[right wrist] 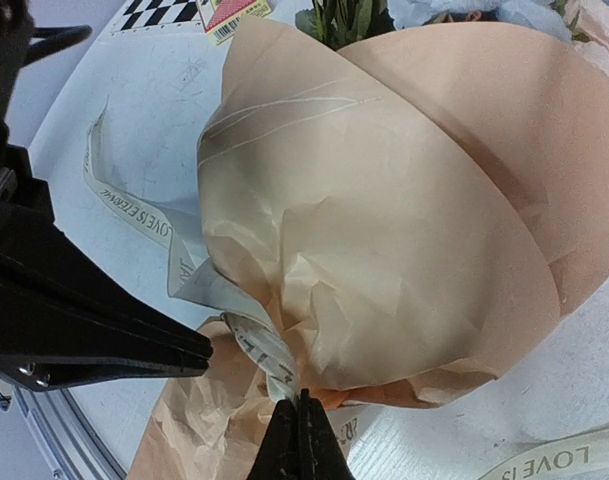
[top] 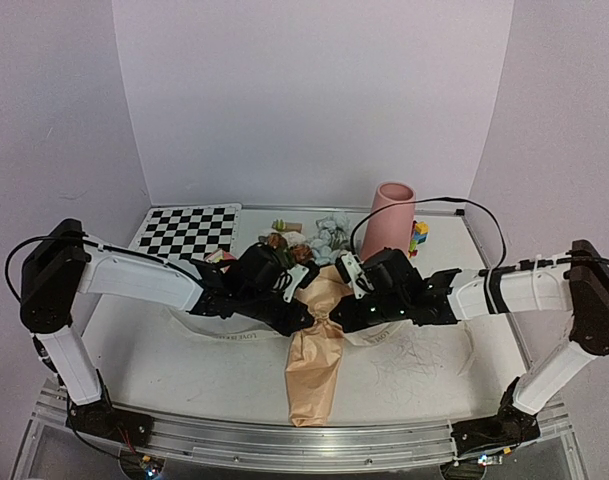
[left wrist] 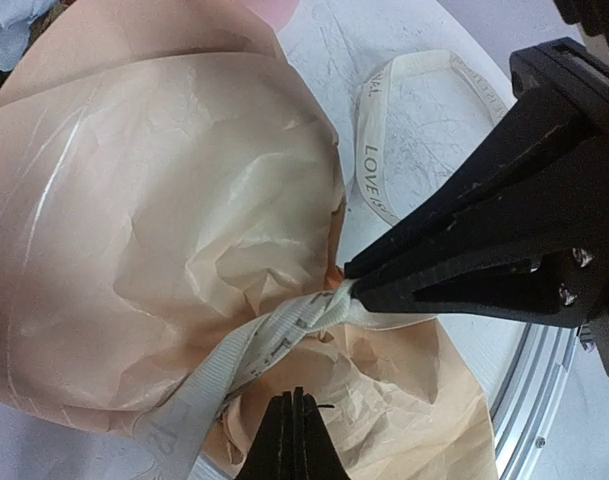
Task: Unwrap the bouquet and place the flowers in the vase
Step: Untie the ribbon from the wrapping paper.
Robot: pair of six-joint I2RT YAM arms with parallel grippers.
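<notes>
The peach-tan crinkled-paper bouquet (top: 314, 350) lies on the white surface (top: 184, 370), tail toward 6 o'clock, with the tall matte pink vase (top: 389, 215) at 1 o'clock. The right hand (right wrist: 302, 405) pinches its cream ribbon (left wrist: 274, 340) (at the waist). The left hand (left wrist: 294, 410) is clenched beside it.

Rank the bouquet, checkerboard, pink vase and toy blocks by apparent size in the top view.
1. bouquet, partly covered yet clearly largest
2. checkerboard
3. pink vase
4. toy blocks, far smallest
</notes>
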